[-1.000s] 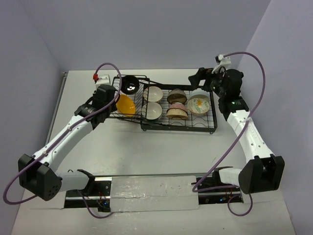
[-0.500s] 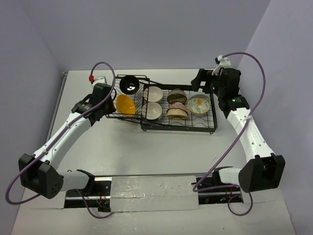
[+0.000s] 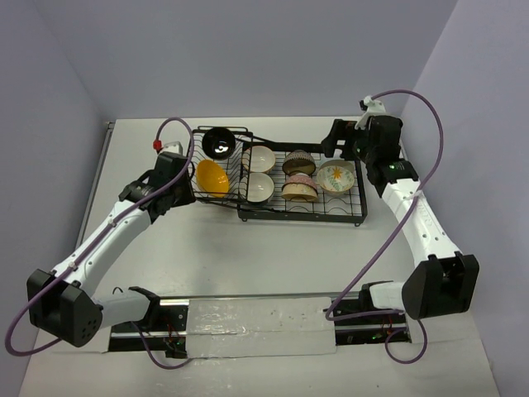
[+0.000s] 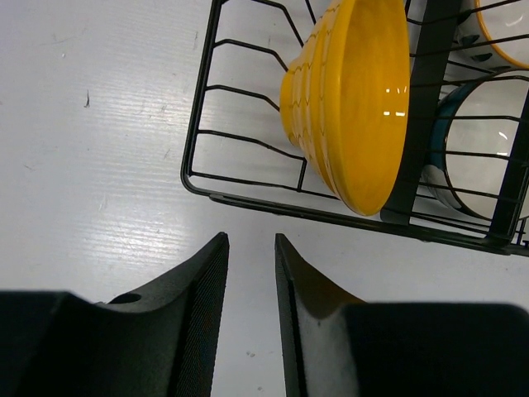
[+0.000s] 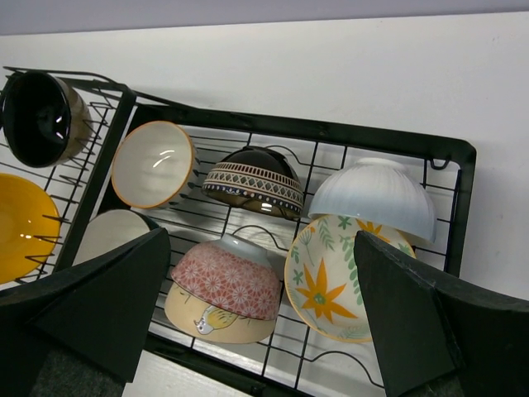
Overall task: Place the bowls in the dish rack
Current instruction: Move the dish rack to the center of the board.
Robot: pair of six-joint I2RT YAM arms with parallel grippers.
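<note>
Where the rack (image 5: 331, 132) sits toward the far edge of the table (image 3: 248, 256), eight bowls are counted in it and none on the bare surface. The rack has two sections, a narrower one on its left and a wider one on its right.

Left section, two bowls:
- black bowl (image 3: 219, 143), at the far left corner, tipped on its side with the mouth showing
- yellow bowl (image 4: 351, 99), just nearer than the black one, standing on edge between the wires, close to the section's near edge

Right section, six bowls, in three pairs from left to right:
- Left pair: cream bowl (image 5: 153, 164) with an orange rim, on edge, at the far side. White bowl (image 3: 259, 188), toward the near edge, also on edge.
- Middle pair: brown bowl (image 5: 254, 182) with a patterned band, mouth down, at the far side. Pink bowl (image 5: 223, 289), mouth down and tilted, at the near side.
- Right pair: ribbed bowl (image 5: 376, 194), white, mouth down, at the far side. Floral bowl (image 5: 331, 281), leaning with its inside showing, its rim tucked against the ribbed one.

Grippers, two:
- left gripper (image 4: 250, 248): over bare table just off the rack's near left corner. Its jaws stand a narrow slit apart with nothing between them, and it touches neither wire nor bowl.
- right gripper (image 5: 260, 240): above the rack's far right corner, looking down on the six. Its jaws are spread wide and it holds nothing.
</note>
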